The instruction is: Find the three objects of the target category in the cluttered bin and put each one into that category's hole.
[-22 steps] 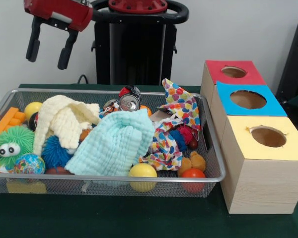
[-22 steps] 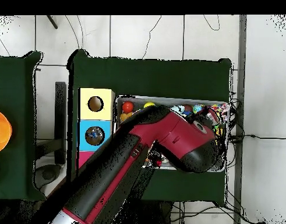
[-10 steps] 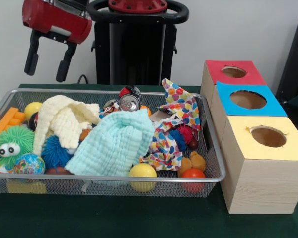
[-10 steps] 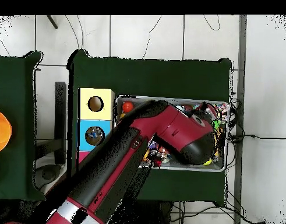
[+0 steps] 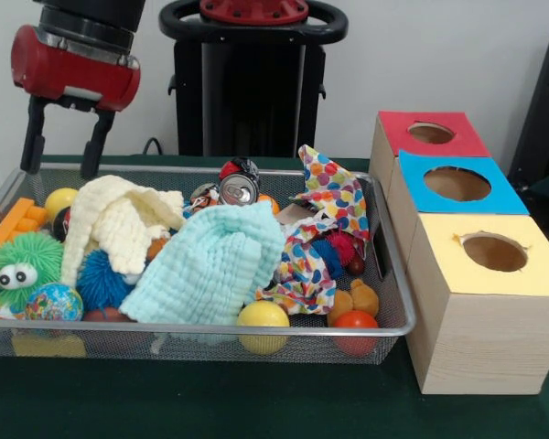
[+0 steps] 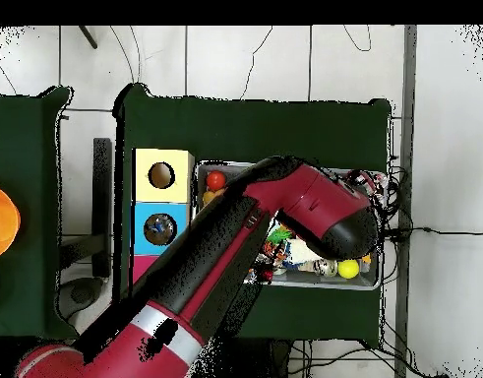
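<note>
My gripper (image 5: 59, 170) hangs open and empty over the back left corner of the wire bin (image 5: 201, 326), its fingertips well above the rim. Below it lie a yellow ball (image 5: 59, 201), an orange brick (image 5: 13, 224) and a cream cloth (image 5: 119, 224). A light blue cloth (image 5: 210, 265) covers the middle, with a polka-dot cloth (image 5: 325, 210) to its right. Soda cans (image 5: 238, 183) sit at the back. A green fuzzy toy (image 5: 20, 265), a blue spiky ball (image 5: 101, 279), another yellow ball (image 5: 263, 317) and a red ball (image 5: 355, 322) lie near the front. In the overhead view the arm (image 6: 284, 212) hides the gripper.
Three wooden boxes stand right of the bin, with a red top (image 5: 457, 137), a blue top (image 5: 503, 192) and a yellow top (image 5: 540, 265), each with a round hole. A black stand (image 5: 247, 82) rises behind the bin. The overhead view shows the yellow box (image 6: 176, 162) and the blue box (image 6: 142, 221).
In the front view the gripper has moved left and a little down, still well above the left part of the bin. It stays open. Nothing in the bin has shifted.
</note>
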You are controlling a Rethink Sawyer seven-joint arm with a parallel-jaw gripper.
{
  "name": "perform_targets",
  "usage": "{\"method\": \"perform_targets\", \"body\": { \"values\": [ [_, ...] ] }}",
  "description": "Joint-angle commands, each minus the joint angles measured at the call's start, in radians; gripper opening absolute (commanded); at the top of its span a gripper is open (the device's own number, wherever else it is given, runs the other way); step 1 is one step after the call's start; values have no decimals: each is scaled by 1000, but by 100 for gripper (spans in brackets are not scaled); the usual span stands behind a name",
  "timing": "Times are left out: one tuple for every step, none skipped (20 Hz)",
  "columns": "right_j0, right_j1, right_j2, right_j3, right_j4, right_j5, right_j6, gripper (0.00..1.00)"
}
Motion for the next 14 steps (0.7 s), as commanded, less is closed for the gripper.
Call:
{"method": "perform_targets", "body": {
  "values": [
    [-27,75,120,-79,10,-151,63,100],
    [-27,75,119,-79,15,-151,63,100],
    [-25,86,114,-83,12,-155,67,100],
    [-27,95,115,-91,11,-157,71,100],
    [-29,103,116,-96,8,-161,69,100],
    [-30,110,116,-102,4,-172,70,100],
    [-32,116,115,-107,3,-175,70,100],
    [-32,122,113,-110,3,-176,71,100],
    [-35,125,115,-112,5,-179,65,100],
    [-37,125,117,-110,10,-177,55,100],
    [-40,128,119,-112,13,-175,48,100],
    [-44,128,124,-110,19,-171,36,100],
    [-46,129,127,-110,24,-165,25,100],
    [-49,129,131,-112,27,-162,17,100]
  ]
}}
